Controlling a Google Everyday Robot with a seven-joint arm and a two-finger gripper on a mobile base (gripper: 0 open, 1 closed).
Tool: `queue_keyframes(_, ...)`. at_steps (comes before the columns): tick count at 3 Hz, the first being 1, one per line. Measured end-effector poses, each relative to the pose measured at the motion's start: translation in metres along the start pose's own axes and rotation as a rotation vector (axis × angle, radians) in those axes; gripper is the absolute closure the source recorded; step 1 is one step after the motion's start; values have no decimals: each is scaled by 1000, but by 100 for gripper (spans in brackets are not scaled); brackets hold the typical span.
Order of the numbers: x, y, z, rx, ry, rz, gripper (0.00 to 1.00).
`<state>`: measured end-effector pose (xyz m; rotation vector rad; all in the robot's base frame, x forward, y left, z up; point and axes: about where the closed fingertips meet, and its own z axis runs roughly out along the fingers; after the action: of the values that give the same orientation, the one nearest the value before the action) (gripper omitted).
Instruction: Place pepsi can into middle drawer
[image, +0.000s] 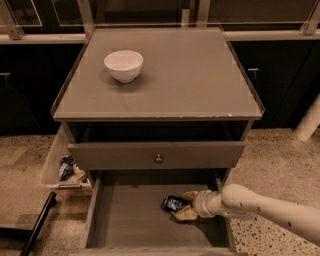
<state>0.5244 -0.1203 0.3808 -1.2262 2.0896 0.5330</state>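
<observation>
The pepsi can (174, 203) is dark blue and lies on its side, low over the floor of the open middle drawer (130, 220), right of its centre. My gripper (183, 205) reaches in from the right on a white arm (270, 209). Its tan fingers (186, 214) sit on either side of the can's right end, opening. I cannot tell whether the can touches the drawer floor.
A white bowl (123, 65) stands on the cabinet top (200, 80) at the back left. The drawer front with a round knob (159, 158) sits above the open drawer. A clear bin with snack packets (67, 167) hangs on the cabinet's left. A black bar (37, 224) lies on the floor.
</observation>
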Motion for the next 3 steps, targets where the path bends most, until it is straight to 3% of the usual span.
queue_keyframes(1, -3, 6, -6, -27, -7, 0, 0)
queue_keyframes(2, -9, 12, -28, -42, -26, -13, 0)
queue_keyframes(3, -12, 19, -64, -24, -40, -46, 0)
